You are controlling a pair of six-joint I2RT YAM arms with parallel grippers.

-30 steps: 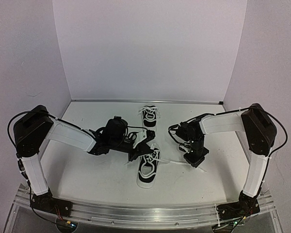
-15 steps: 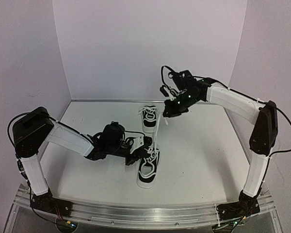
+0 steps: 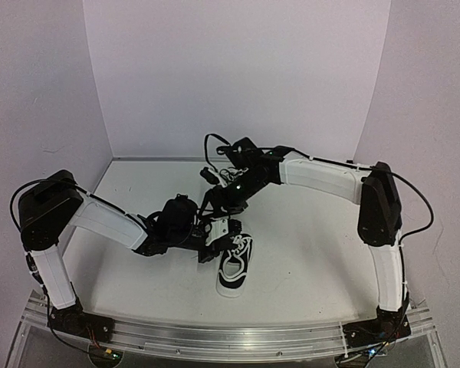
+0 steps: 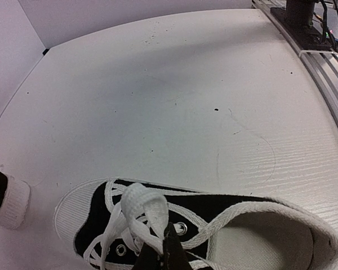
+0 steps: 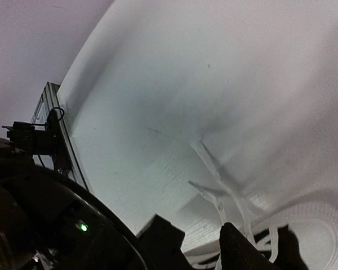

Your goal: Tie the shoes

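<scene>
The near shoe [image 3: 234,267] is a black sneaker with a white sole, and it points toward the back wall. In the left wrist view this shoe [image 4: 225,211] fills the bottom, and a white lace loop [image 4: 141,208] rises from its eyelets. My left gripper [image 3: 215,232] [image 4: 166,248] is shut on the base of that loop. My right gripper [image 3: 228,198] [image 5: 205,247] hovers just behind, over the far shoe, which it mostly hides. Its fingers stand open and hold nothing. Loose lace ends [image 5: 217,174] lie on the table beyond them. A white shoe rim [image 5: 321,216] shows at the lower right.
The white table [image 3: 314,253] has walls at the back and both sides. A metal rail [image 3: 215,337] runs along the front edge with both arm bases. The end of the second shoe [image 4: 5,197] shows at the far left of the left wrist view.
My right arm swung from the raised back right down and left over the far shoe. Its jaws opened and let go of the lace. My left gripper stayed shut on the loop.
</scene>
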